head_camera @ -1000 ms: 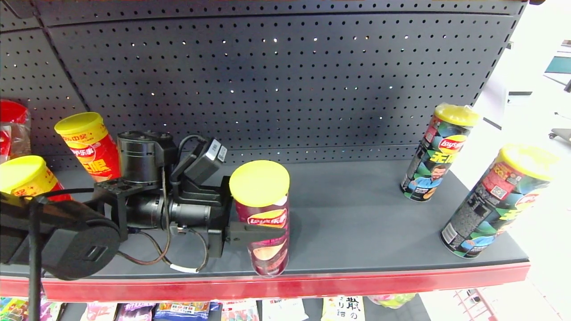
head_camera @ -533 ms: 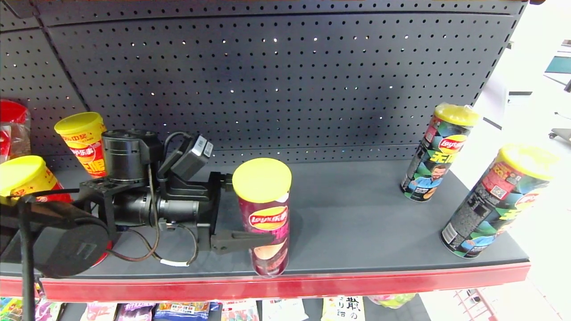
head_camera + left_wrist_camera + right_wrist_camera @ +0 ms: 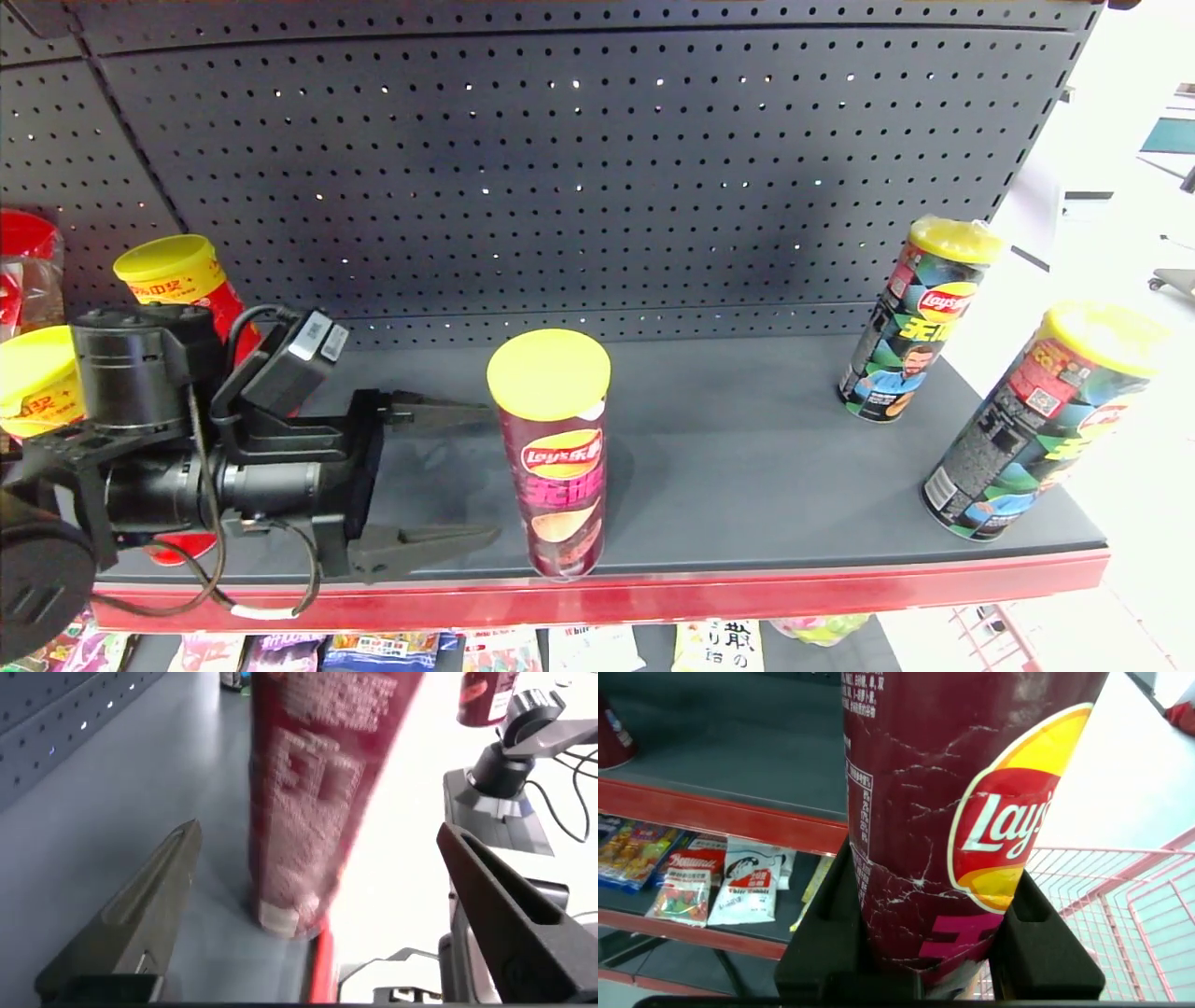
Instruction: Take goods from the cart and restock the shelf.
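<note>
One dark shelf (image 3: 747, 467) spans your view. Over it your left gripper (image 3: 484, 471) hangs with jaws spread wide, gripping nothing, just beside the upright purple can (image 3: 560, 467) that stands near the red front lip. Your right gripper (image 3: 929, 952) is clamped around a second purple can (image 3: 962, 812).

The left hand (image 3: 462, 476) draws back level toward the left, its fingers spread wide, while the right hand (image 3: 934, 943) clamps a can (image 3: 952, 793).
</note>
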Tool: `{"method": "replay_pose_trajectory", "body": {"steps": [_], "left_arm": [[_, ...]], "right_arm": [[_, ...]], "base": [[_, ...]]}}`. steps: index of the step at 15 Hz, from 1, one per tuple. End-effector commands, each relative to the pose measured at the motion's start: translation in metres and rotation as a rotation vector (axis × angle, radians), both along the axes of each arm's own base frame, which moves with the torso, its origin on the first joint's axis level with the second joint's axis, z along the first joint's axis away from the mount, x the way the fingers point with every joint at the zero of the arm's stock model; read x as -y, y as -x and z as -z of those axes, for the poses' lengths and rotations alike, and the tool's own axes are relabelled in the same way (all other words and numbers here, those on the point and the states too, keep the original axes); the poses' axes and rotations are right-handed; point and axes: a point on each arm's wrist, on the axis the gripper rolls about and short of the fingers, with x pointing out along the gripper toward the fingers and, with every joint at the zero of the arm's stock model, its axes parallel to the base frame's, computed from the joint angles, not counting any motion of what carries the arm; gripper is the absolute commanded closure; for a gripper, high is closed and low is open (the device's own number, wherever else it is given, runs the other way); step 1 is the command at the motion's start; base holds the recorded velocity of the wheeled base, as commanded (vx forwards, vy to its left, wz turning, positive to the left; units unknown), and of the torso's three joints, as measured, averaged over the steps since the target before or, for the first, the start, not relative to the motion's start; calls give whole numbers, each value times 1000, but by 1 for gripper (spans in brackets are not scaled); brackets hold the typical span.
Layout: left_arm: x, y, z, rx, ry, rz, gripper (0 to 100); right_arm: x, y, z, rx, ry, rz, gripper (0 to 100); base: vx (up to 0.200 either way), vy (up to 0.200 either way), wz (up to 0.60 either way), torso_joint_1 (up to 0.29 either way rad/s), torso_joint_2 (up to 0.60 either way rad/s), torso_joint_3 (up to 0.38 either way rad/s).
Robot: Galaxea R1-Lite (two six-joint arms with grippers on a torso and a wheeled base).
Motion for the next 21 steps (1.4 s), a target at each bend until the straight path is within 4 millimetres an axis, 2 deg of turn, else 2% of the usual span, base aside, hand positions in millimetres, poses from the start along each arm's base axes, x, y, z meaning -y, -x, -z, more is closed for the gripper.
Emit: {"method": "replay_pose_trajectory", "body": {"steps": [1,3,5,8,9,13,16,19,20,21], "left_arm": [[-16,25,-3,19,2,-46,0],[-22,43,2,15,-25,-133,0],[-25,56,7,4,-37,-159,0],[-26,57,7,13,-45,-190,0],[-26,58,6,15,-48,-201,0],[-26,55,2,28,-48,-230,0],[-26,54,2,18,-47,-251,0],[-26,54,1,21,-48,-260,0],[-26,53,0,23,-47,-262,0],[-26,52,-2,21,-41,-280,0]], "right_arm": [[-1,-20,-28,-78,-6,-126,100],[-6,-41,-56,-123,-11,-319,100],[-13,-56,-75,-149,-8,-473,100],[-28,-82,-93,-194,7,-599,100],[-39,-102,-99,-201,12,-624,100],[-66,-159,-98,-156,1,-645,100],[-90,-189,-93,-105,-10,-691,100],[-122,-232,-85,-27,-39,-662,100],[-128,-236,-86,-14,-48,-657,100],[-143,-250,-87,5,-60,-635,100]], "base": [[0,0,0,0,0,0],[0,0,0,0,0,0],[0,0,0,0,0,0],[0,0,0,0,0,0],[0,0,0,0,0,0],[0,0,0,0,0,0],[0,0,0,0,0,0],[0,0,0,0,0,0],[0,0,0,0,0,0],[0,0,0,0,0,0]]}}
